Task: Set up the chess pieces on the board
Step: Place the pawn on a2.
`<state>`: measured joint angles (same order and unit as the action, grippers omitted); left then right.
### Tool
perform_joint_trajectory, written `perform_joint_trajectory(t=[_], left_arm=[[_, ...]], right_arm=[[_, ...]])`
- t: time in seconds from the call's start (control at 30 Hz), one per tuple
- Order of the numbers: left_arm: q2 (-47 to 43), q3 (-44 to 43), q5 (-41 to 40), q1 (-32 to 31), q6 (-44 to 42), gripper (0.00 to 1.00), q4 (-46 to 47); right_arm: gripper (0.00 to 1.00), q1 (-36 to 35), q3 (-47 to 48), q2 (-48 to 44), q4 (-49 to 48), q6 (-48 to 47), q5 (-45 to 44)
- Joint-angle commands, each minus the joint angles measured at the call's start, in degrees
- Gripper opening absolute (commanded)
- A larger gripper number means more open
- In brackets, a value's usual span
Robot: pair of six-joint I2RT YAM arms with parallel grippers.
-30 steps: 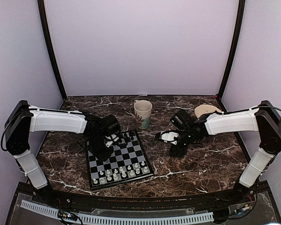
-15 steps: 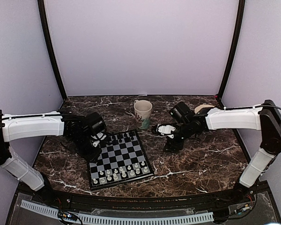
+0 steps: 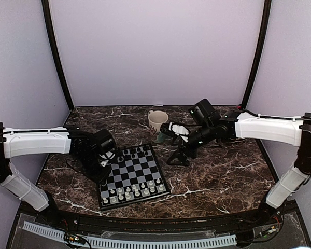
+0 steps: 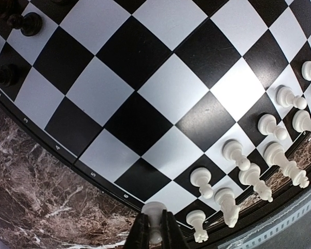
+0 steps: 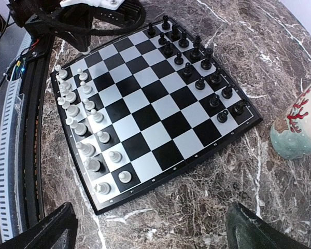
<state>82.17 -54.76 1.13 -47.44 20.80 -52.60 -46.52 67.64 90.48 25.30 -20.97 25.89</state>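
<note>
Overhead, the dark marble tabletop (image 3: pixel 223 171) shows white veins, closed in by plain lilac walls (image 3: pixel 155 52) and black corner posts; a slotted white rail (image 3: pixel 129 241) runs along the near edge. The board (image 3: pixel 135 168) lies left of centre, turned a little, with a pale mug (image 3: pixel 157 123) just beyond its far corner. White pieces (image 3: pixel 132 191) line the near rows, black pieces (image 3: pixel 135 152) the far side. My left gripper (image 3: pixel 108 157) hangs at the board's left edge. My right gripper (image 3: pixel 173 132) is raised beside the mug, right of the board. From above I cannot read either grip. My left wrist camera settles one: the fingers are pinched tight on a single white piece (image 4: pixel 154 218), held over the board's border near the white ranks. My right wrist camera settles the other: the fingertips (image 5: pixel 46 231) are spread wide at the frame's bottom corners, with only marble between them. That view also takes in the whole board at once, and the red branching pattern on the mug, which the overhead view does not resolve.
</note>
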Motion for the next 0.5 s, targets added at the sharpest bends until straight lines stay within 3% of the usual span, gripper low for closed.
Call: perform_joint_trajectory(t=[0.0,0.47], left_arm=[[-0.09,1.43,1.64,-0.01,1.72,0.02,0.6],[1.66,3.79,3.19,-2.64,3.8,0.02,1.68]], right_arm=[[1.0,-1.07,-2.94,-1.11,-1.98,0.55,2.28],[1.0,-1.27,-3.14,-0.09,-1.92,-0.79,-0.34]])
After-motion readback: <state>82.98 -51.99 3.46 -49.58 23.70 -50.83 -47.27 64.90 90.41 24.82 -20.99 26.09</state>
